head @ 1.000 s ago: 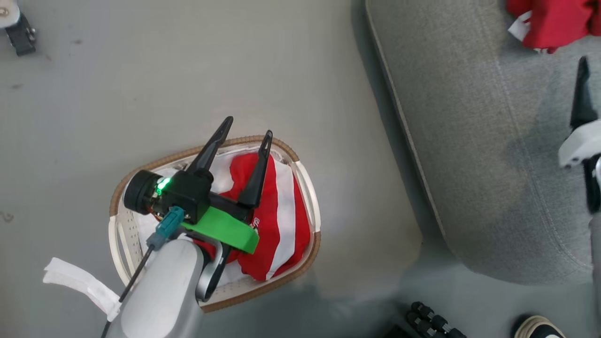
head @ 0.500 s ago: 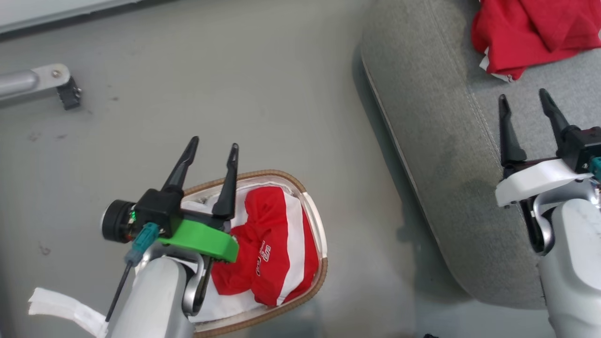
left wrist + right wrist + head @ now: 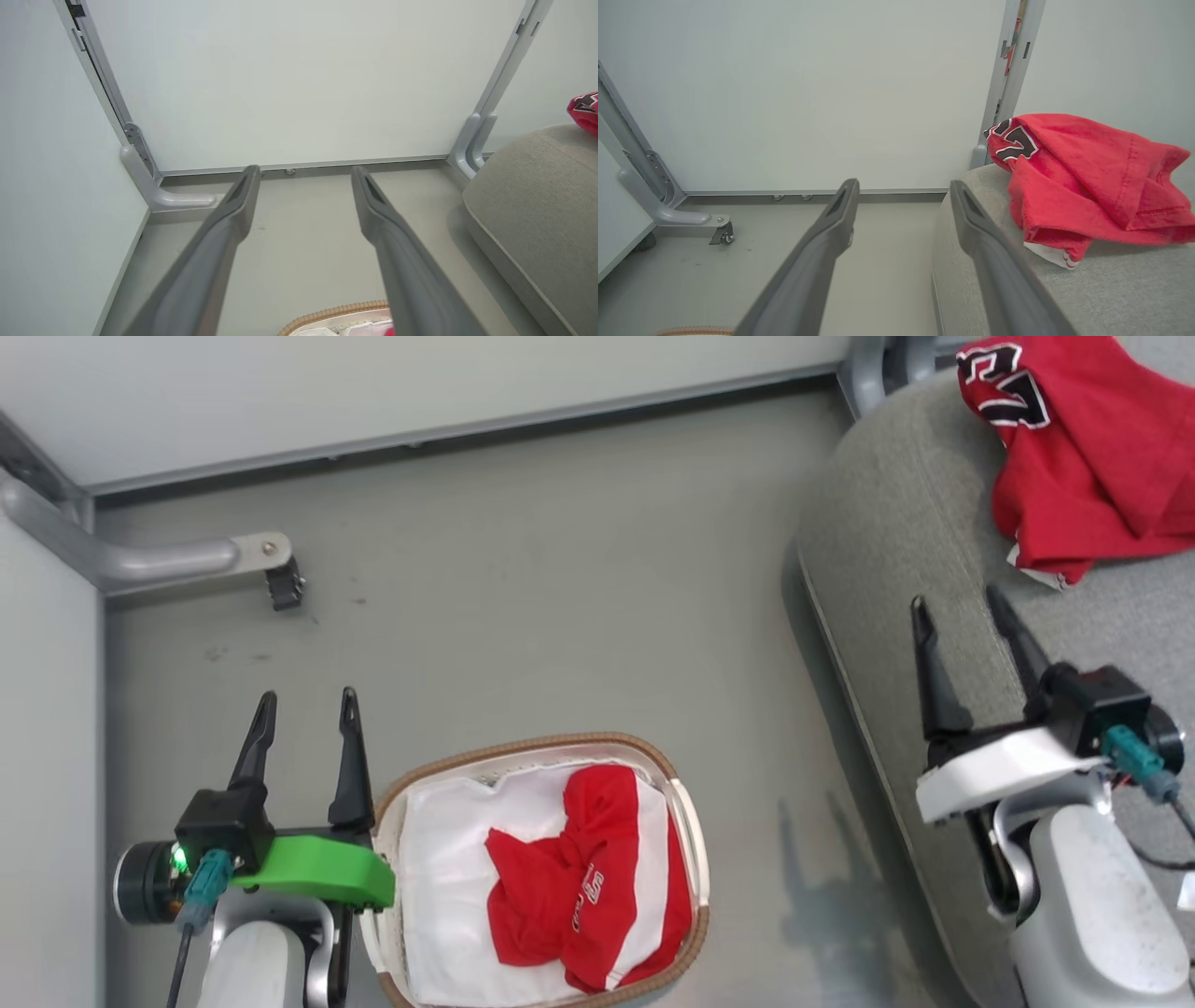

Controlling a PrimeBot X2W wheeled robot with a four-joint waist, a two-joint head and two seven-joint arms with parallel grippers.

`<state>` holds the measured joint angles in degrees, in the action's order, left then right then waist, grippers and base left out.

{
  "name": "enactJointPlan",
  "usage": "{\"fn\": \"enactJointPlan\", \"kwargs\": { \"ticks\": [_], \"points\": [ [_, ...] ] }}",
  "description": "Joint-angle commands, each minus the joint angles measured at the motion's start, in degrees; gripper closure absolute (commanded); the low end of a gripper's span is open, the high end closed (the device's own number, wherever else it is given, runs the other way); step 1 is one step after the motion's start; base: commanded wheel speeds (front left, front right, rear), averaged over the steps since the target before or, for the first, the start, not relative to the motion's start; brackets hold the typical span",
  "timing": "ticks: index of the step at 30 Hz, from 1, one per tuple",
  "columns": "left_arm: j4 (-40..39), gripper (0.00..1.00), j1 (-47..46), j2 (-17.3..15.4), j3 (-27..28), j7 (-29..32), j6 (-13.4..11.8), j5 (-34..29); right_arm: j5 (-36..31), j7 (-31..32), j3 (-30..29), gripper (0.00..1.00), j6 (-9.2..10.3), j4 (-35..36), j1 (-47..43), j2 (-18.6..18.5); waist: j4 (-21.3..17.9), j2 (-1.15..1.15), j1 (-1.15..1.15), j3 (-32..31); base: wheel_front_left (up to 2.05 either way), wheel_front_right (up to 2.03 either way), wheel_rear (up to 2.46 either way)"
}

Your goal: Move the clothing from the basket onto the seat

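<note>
Head view: left pincer (image 3: 308, 693) and right pincer (image 3: 957, 596) gape empty, red white-striped garment (image 3: 579, 887) inside oval white plastic basket (image 3: 523, 747), red number-printed garment (image 3: 1074, 457) on large grey fabric seat (image 3: 887, 523).

Perforated plastic basket (image 3: 689, 821), woven-look rim

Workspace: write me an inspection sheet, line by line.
Surface: grey floor, a few faint marks.
Job's things: striped garment crumpled in basket; numbered garment lies on seat.
Clutter: white sheet under the garment in the basket.
Grippers: left gripper open, empty, over floor beside basket; right gripper open, empty, above seat's edge.
Cables: left plug and right plug, teal, each with a dark lead.
Surroundings: pale wall panels; metal frame foot with castor.
</note>
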<state>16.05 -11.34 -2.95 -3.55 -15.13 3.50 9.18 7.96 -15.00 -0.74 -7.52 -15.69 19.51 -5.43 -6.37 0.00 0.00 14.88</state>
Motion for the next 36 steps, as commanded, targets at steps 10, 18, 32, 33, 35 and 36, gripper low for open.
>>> {"fn": "enactJointPlan", "kwargs": {
  "ticks": [10,18,32,33,35,36],
  "points": [
    [0.12,0.0,7.8,0.03,2.36,-0.02,-1.24,0.61,-0.01,-0.27,0.56,0.0,0.07,-1.53,-8.84,1.56,4.48,0.0,0.0,-9.9,0.0,0.0,0.0],
    [1.57,0.0,12.59,0.02,2.92,-0.03,-1.77,0.86,0.47,-0.27,0.69,0.0,0.07,-2.98,-13.13,2.1,5.24,0.0,0.0,-12.54,0.0,0.0,0.0],
    [3.52,0.0,8.48,-0.01,-3.25,-0.02,0.24,3.41,1.04,-0.27,2.02,0.0,0.07,-1.65,-9.68,2.38,3.67,0.0,0.0,-6.38,0.0,0.0,0.0],
    [4.17,0.0,7.73,-0.01,-4.11,-0.02,0.54,3.6,1.03,-0.27,2.12,0.0,0.06,-1.54,-9.17,2.39,3.35,0.0,0.0,-5.33,0.0,0.0,0.0],
    [6.24,0.0,5.82,-0.01,-6.3,-0.02,1.11,4.28,1.01,-0.27,1.94,0.0,0.06,-1.12,-7.74,2.38,2.69,0.0,0.0,-2.78,0.0,0.0,0.0],
    [7.93,0.0,4.4,0.0,-8.08,-0.03,1.58,4.37,1.12,-0.27,1.85,0.0,0.07,-0.68,-6.84,2.38,2.42,0.0,0.0,-1.17,0.0,0.0,0.0]
  ]
}}
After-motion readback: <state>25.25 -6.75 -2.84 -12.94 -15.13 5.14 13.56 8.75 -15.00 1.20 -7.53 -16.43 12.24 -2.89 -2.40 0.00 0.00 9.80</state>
